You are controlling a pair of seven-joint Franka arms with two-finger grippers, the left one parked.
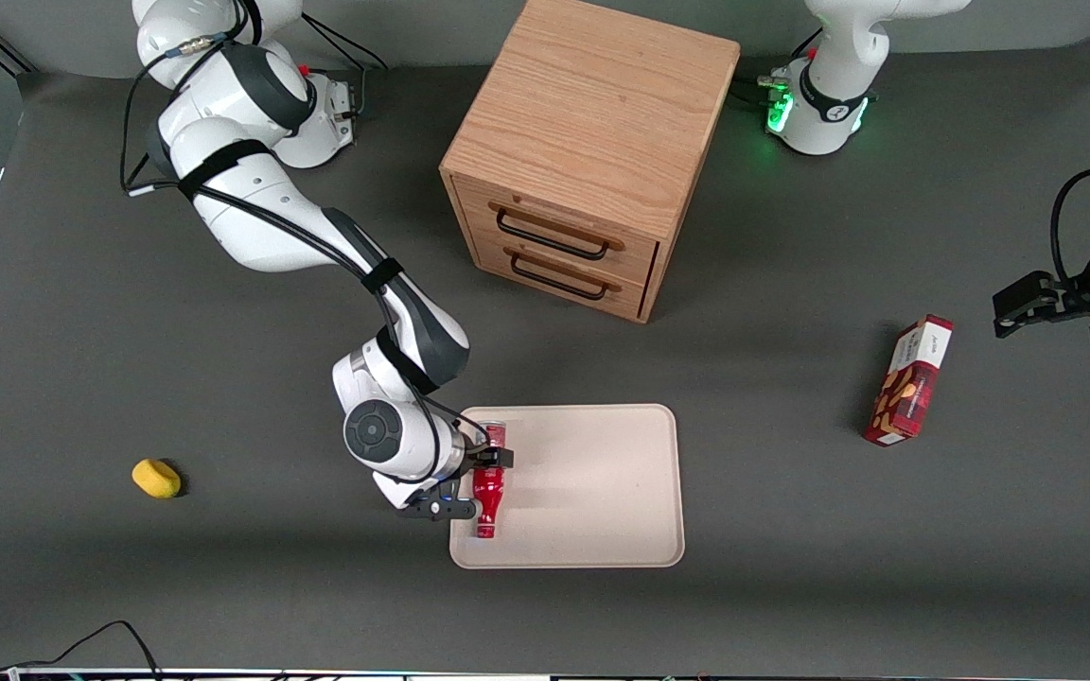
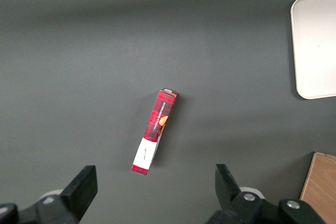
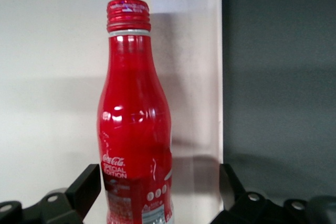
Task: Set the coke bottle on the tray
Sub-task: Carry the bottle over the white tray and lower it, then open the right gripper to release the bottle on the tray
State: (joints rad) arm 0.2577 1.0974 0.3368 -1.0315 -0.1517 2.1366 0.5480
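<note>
The coke bottle [image 1: 488,494] [image 3: 134,124] is red with a red cap and white script. It lies flat on the pale beige tray [image 1: 592,492] [image 3: 47,77] [image 2: 315,45], along the tray's edge toward the working arm's end, with its cap pointing toward the front camera. My right gripper [image 1: 474,484] [image 3: 157,182] hangs low over the bottle's lower body, open. One black finger [image 3: 86,184] sits close beside the bottle, and the other finger [image 3: 228,182] stands clearly apart from it over the tray's rim.
A wooden two-drawer cabinet [image 1: 592,161] stands farther from the front camera than the tray. A red snack box [image 1: 909,392] [image 2: 155,137] lies toward the parked arm's end. A small yellow object [image 1: 156,478] sits toward the working arm's end.
</note>
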